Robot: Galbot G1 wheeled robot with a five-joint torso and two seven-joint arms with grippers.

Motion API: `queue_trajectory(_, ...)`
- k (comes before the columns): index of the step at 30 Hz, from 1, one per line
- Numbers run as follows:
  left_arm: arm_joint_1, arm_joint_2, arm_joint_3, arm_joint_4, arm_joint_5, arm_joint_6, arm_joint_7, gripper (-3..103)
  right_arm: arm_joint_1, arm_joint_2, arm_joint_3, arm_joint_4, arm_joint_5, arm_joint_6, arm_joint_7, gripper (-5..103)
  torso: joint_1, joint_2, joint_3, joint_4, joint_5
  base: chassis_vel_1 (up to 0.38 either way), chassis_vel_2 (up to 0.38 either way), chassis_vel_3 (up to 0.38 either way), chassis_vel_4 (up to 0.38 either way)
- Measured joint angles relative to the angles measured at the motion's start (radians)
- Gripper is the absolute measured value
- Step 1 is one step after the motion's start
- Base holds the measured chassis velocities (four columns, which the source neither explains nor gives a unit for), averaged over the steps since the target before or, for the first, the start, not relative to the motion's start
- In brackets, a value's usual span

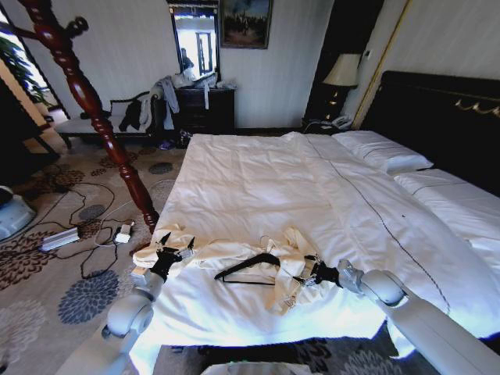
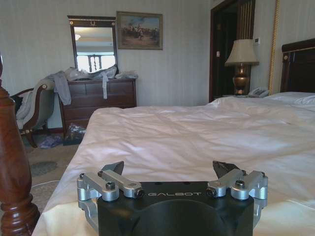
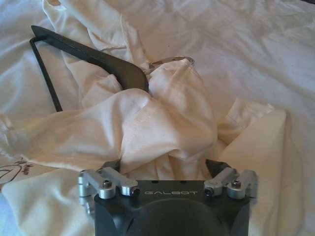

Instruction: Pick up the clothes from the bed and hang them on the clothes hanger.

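Note:
The cream clothes (image 1: 226,254) lie crumpled along the near edge of the bed (image 1: 266,180), on its white duvet. The black clothes hanger (image 1: 248,268) lies on the garment, one end tucked under a fold, its silver hook (image 3: 172,61) poking out. My left gripper (image 1: 169,256) rests at the garment's left end, open, with nothing between its fingers (image 2: 114,170). My right gripper (image 1: 309,273) sits at the garment's right end, open, its jaws standing on either side of a bunched fold of the clothes (image 3: 162,132), just short of the clothes hanger (image 3: 93,56).
A turned dark-red wooden post (image 1: 94,109) stands by the bed's left corner, close to my left arm. A power strip (image 1: 61,238) and cables lie on the carpet. A dresser (image 1: 205,109) and a chair with heaped clothes stand at the far wall. Pillows (image 1: 383,150) lie by the headboard.

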Motion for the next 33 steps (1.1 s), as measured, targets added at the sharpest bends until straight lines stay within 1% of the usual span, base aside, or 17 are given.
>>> queue_trajectory(1,-0.003,0.001,0.002,0.002,0.0,0.002,-0.003,100,-0.005,-0.001,0.003,0.003,0.002,0.001,-0.001,83,0.0,0.0,0.0,0.0,0.0,0.0,0.0,0.0,0.0)
queue_trajectory(3,-0.004,0.001,0.003,0.002,0.0,0.003,-0.004,100,-0.008,-0.001,0.005,0.005,0.003,0.001,-0.001,83,0.0,0.0,0.0,-0.0001,0.0,0.0,0.0,0.0,0.0)
queue_trajectory(6,-0.007,0.0,0.005,0.004,-0.003,0.006,-0.009,100,-0.017,0.002,0.009,0.012,0.002,0.003,0.005,66,0.0,0.0,0.0,-0.0001,0.0,0.0,0.0,0.0,0.0)
queue_trajectory(7,-0.007,0.0,0.005,0.004,-0.003,0.006,-0.009,100,-0.017,0.002,0.009,0.012,0.002,0.003,0.005,66,0.0,0.0,0.0,-0.0001,0.0,0.0,0.0,0.0,0.0)
queue_trajectory(10,-0.006,0.0,0.004,0.004,-0.007,0.008,-0.014,100,-0.022,0.011,0.009,0.015,-0.005,0.007,0.018,50,0.0,0.0,0.0,0.0,0.0,0.0,0.0,0.0,0.0)
queue_trajectory(12,-0.006,0.0,0.002,0.003,-0.009,0.01,-0.015,100,-0.024,0.014,0.009,0.015,-0.007,0.008,0.019,50,0.0,0.0,0.0,0.0,0.0,0.0,0.0,0.0,0.0)
queue_trajectory(13,-0.006,0.001,0.001,0.003,-0.011,0.01,-0.016,100,-0.025,0.015,0.009,0.015,-0.008,0.009,0.019,44,0.0,0.0,0.0,0.0,0.0,0.0,0.0,0.0,0.0)
queue_trajectory(14,-0.006,0.001,0.001,0.003,-0.011,0.01,-0.016,100,-0.025,0.015,0.009,0.015,-0.008,0.009,0.019,44,0.0,0.0,0.0,0.0,0.0,0.0,0.0,0.0,0.0)
queue_trajectory(17,-0.004,0.001,-0.005,0.0,-0.018,0.013,-0.022,100,-0.038,0.021,0.011,0.016,-0.006,0.032,0.018,28,0.0,0.0,0.0,-0.0001,0.0,0.0,0.0,0.0,0.0)
queue_trajectory(18,-0.004,0.001,-0.005,0.0,-0.018,0.013,-0.022,100,-0.038,0.021,0.011,0.016,-0.006,0.032,0.018,28,0.0,0.0,0.0,-0.0001,0.0,0.0,0.0,0.0,0.0)
queue_trajectory(20,-0.004,0.001,-0.006,0.0,-0.019,0.013,-0.023,100,-0.04,0.021,0.013,0.015,0.017,0.066,0.007,20,0.0,0.0,0.0,-0.0001,0.0,0.0,0.0,0.0,0.0)
queue_trajectory(26,-0.016,-0.004,-0.017,0.006,-0.034,0.016,-0.027,100,-0.073,-0.002,0.046,0.055,0.077,0.135,-0.011,19,0.0,0.0,0.0,0.0,0.0,0.0,0.0,0.0,0.0)
queue_trajectory(28,-0.027,-0.009,-0.029,0.014,-0.053,0.021,-0.033,100,-0.09,-0.015,0.064,0.079,0.082,0.173,-0.016,19,0.0,0.0,0.0,0.0,0.0,0.0,0.0,0.0,0.0)
queue_trajectory(29,-0.027,-0.009,-0.029,0.014,-0.053,0.021,-0.033,100,-0.09,-0.015,0.064,0.079,0.082,0.173,-0.016,19,0.0,0.0,0.0,0.0,0.0,0.0,0.0,0.0,0.0)
queue_trajectory(31,-0.033,-0.013,-0.04,0.029,-0.062,0.023,-0.042,100,-0.098,-0.023,0.078,0.096,0.059,0.228,-0.024,19,0.0,0.0,0.0,-0.0001,0.0001,0.0,0.0,0.0,0.0)
queue_trajectory(32,-0.034,-0.014,-0.042,0.034,-0.064,0.023,-0.046,100,-0.099,-0.024,0.083,0.101,0.044,0.243,-0.028,19,0.0,0.0,0.0,0.0,0.0,0.0,0.0,0.0,0.0)
queue_trajectory(33,-0.038,-0.018,-0.049,0.046,-0.072,0.023,-0.06,100,-0.101,-0.025,0.096,0.113,0.008,0.276,-0.036,19,0.0,0.0,0.0,0.0001,0.0,0.0,0.0,0.0,0.0)
